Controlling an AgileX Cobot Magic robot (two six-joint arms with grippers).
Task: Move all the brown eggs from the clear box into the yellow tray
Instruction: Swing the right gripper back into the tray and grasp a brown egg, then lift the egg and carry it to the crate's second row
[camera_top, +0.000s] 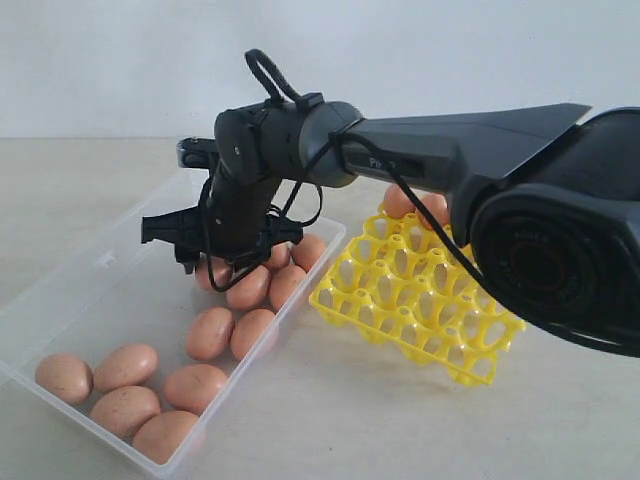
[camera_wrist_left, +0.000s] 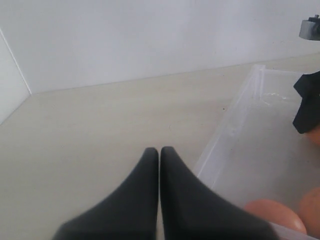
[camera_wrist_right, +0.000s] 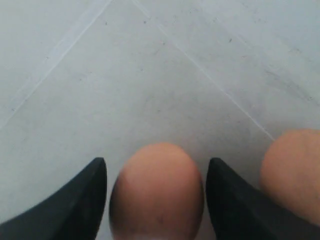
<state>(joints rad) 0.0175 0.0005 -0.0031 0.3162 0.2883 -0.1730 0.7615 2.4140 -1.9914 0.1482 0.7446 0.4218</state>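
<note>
Jaws on the right gripper (camera_wrist_right: 156, 161) stand apart, straddling one egg (camera_wrist_right: 157, 200) that rests on the floor of the clear box (camera_top: 90, 290). A sliver of gap shows on each side, so the egg does not look gripped yet. A second egg lies just beside it. The gripper hangs over the cluster at the box's far end, close to the long wall that faces the yellow tray (camera_top: 420, 310).

The left gripper (camera_wrist_left: 159, 150) has its jaws pressed together and holds nothing. It sits over the bare table (camera_wrist_left: 100, 125), just outside the box's opposite long wall.

The task looks to be in its early part. About a dozen brown eggs (camera_top: 195, 387) can be counted inside the box: a loose group at the near end, a pair in the middle, and the cluster under the gripper, where the arm may hide more. The tray lies just beside the box. Two eggs (camera_top: 400, 200) show in its cups, roughly level with the box's far end. The arm covers that part of the tray, so any others there cannot be made out. Every cup in plain view is empty, so most of the transfer is left to do.
</note>
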